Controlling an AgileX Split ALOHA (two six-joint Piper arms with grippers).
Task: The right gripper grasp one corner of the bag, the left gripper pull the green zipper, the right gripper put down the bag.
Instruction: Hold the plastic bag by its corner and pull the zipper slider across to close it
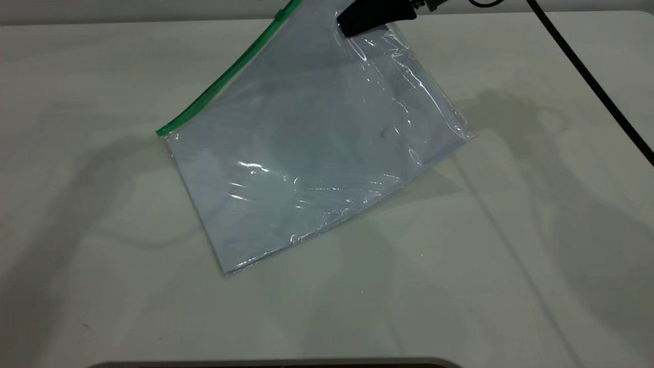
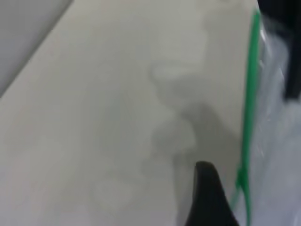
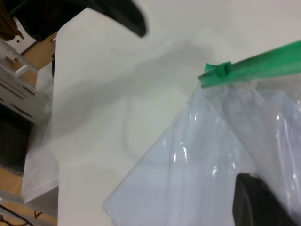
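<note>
The bag (image 1: 317, 148) is a clear pouch with nothing inside. Its near corner rests on the table and its far corner is lifted. My right gripper (image 1: 357, 21) is shut on that raised far corner at the top of the exterior view; one of its fingers (image 3: 256, 202) shows against the plastic. The green zipper (image 1: 225, 76) runs along the bag's left edge, with its slider tab (image 1: 280, 15) near the raised end. The tab also shows in the right wrist view (image 3: 221, 70). My left gripper is outside the exterior view. One black finger (image 2: 207, 197) sits just beside the zipper (image 2: 249, 103).
The white table (image 1: 127, 281) carries only the bag. A black cable (image 1: 587, 76) crosses the far right. In the right wrist view the table edge (image 3: 54, 141) shows, with shelving and floor beyond, and the left arm's black tip (image 3: 117, 14) hangs above the table.
</note>
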